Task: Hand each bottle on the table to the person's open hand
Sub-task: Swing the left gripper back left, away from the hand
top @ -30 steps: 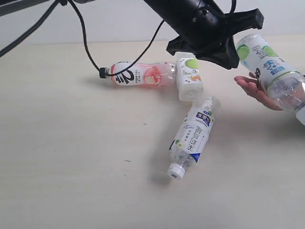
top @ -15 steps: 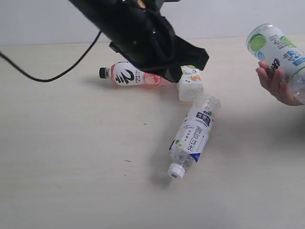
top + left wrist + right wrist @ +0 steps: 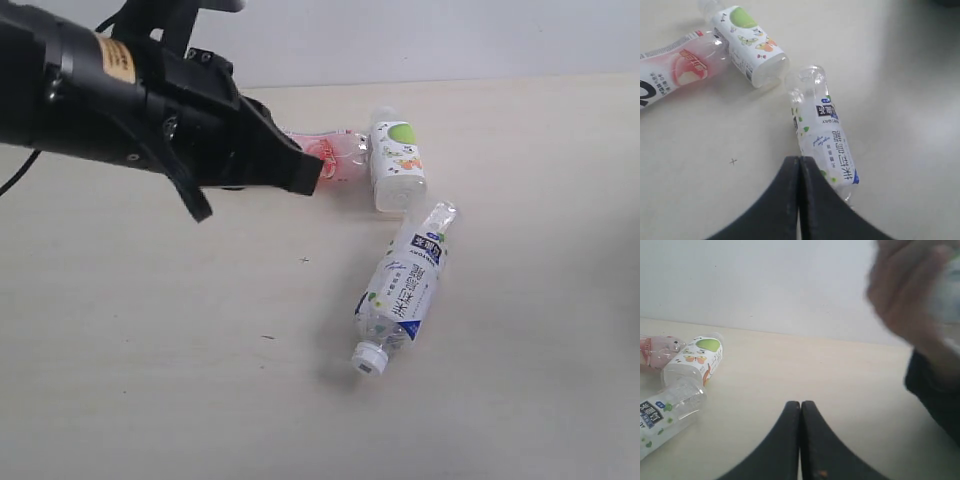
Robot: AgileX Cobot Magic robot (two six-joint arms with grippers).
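I see a clear plastic bottle with a blue-edged label of Chinese characters [image 3: 405,285] lying on the pale beige wood-grain table [image 3: 150,350], its white cap at 7 o'clock. Just beside its base, at 12 o'clock, lies a white bottle with a green apple and butterflies on its label [image 3: 397,165]. At that one's 9 o'clock is a pink peach-labelled bottle [image 3: 338,158]. The black left tool [image 3: 799,161] and right tool [image 3: 800,405] are both pressed closed on nothing. A blurred bare hand [image 3: 900,295] shows in the right wrist view.
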